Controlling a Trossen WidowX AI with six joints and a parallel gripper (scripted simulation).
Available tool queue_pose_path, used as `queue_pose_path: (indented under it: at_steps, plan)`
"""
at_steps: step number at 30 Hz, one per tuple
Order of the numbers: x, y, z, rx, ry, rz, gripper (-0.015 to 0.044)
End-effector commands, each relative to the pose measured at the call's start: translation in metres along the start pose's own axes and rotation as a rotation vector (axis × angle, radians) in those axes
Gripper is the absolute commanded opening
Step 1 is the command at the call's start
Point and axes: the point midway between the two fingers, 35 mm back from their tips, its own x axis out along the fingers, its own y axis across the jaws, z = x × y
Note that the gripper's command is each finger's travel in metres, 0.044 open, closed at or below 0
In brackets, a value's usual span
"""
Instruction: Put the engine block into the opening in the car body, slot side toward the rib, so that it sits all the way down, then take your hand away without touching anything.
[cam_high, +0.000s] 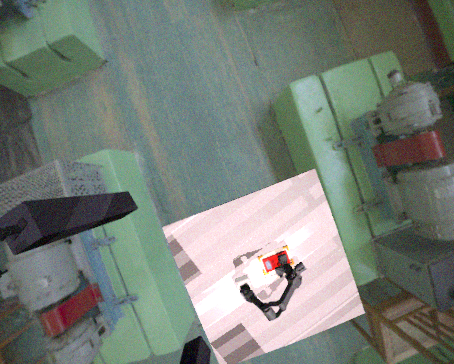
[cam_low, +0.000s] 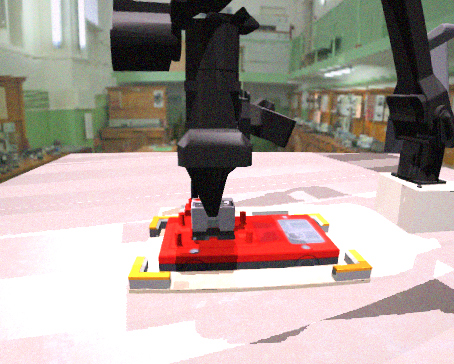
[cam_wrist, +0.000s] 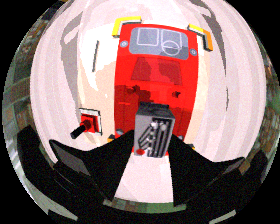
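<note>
Exterior view is showing the end effector (cam_low: 212, 212) clamping the grey engine block (cam_low: 213, 218) from directly above, the block sitting partly proud in the red car body's (cam_low: 250, 243) opening, needing a straight downward push.

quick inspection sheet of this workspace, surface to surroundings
surface: pale pink table top, patchy shading
job's things: grey engine block upright in the opening of the red car body, still standing proud of it; body lies on a base plate with yellow corner brackets
clutter: small red-and-white part beside the body
grippers: gripper shut on the engine block
cables: nothing seen
surroundings: green machinery, workshop hall, the arm's own black base
</note>
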Motion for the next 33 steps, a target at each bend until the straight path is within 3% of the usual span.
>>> queue_pose_path:
  at_steps: [1,33]
  plan:
    - [0.0017,-0.0006,0.0002,0.011,-0.002,-0.003,0.0159]
    - [0.0081,-0.0005,0.0003,-0.004,-0.002,-0.003,0.0159]
